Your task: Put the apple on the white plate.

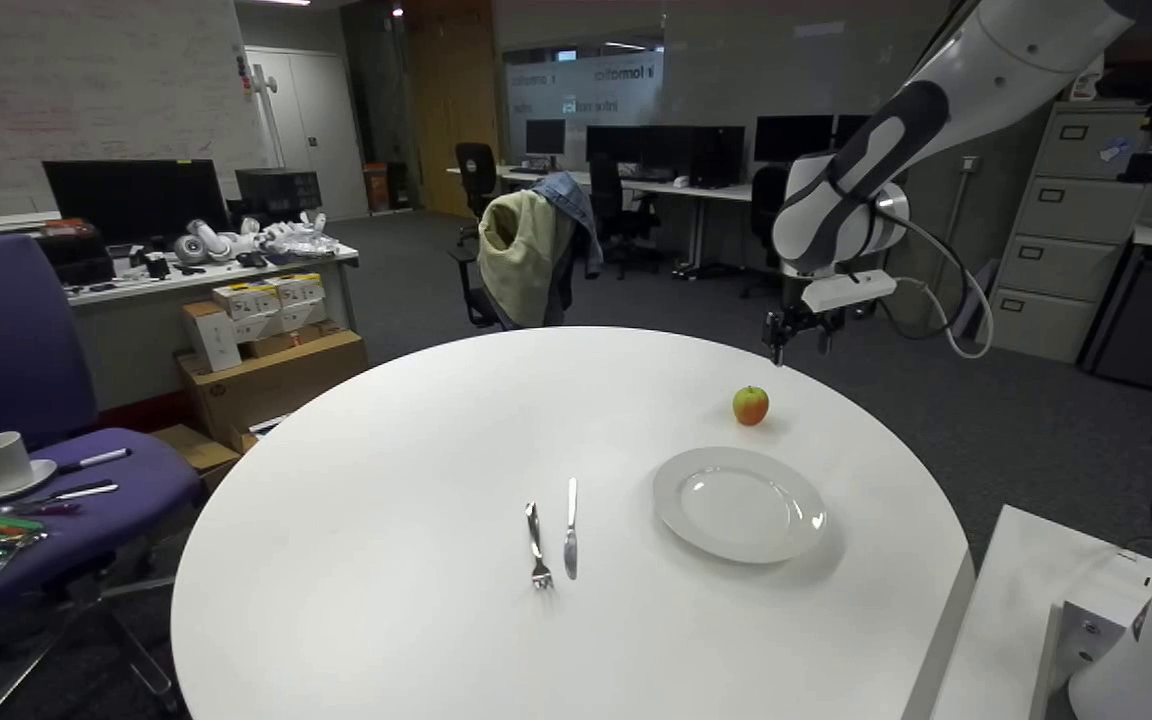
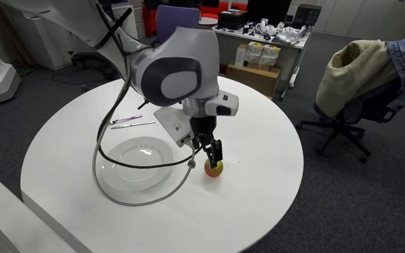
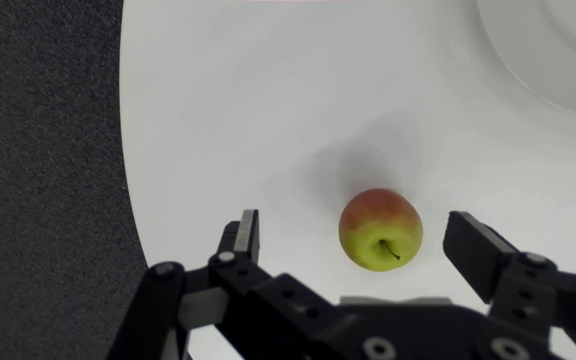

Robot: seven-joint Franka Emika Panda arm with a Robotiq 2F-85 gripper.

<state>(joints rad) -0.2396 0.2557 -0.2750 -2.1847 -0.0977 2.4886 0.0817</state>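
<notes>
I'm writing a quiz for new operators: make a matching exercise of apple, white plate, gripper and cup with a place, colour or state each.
1. apple
2. white plate
3. gripper
4. cup

A. open, holding nothing
B. on a saucer, on the purple chair
C. shallow, on the round table
D. yellow-green with a red blush

Pairs: 1-D; 2-C; 3-A; 4-B

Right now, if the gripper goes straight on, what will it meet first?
Probably the apple, between the open fingers in the wrist view; depth is unclear, so possibly the table beside it.
</notes>
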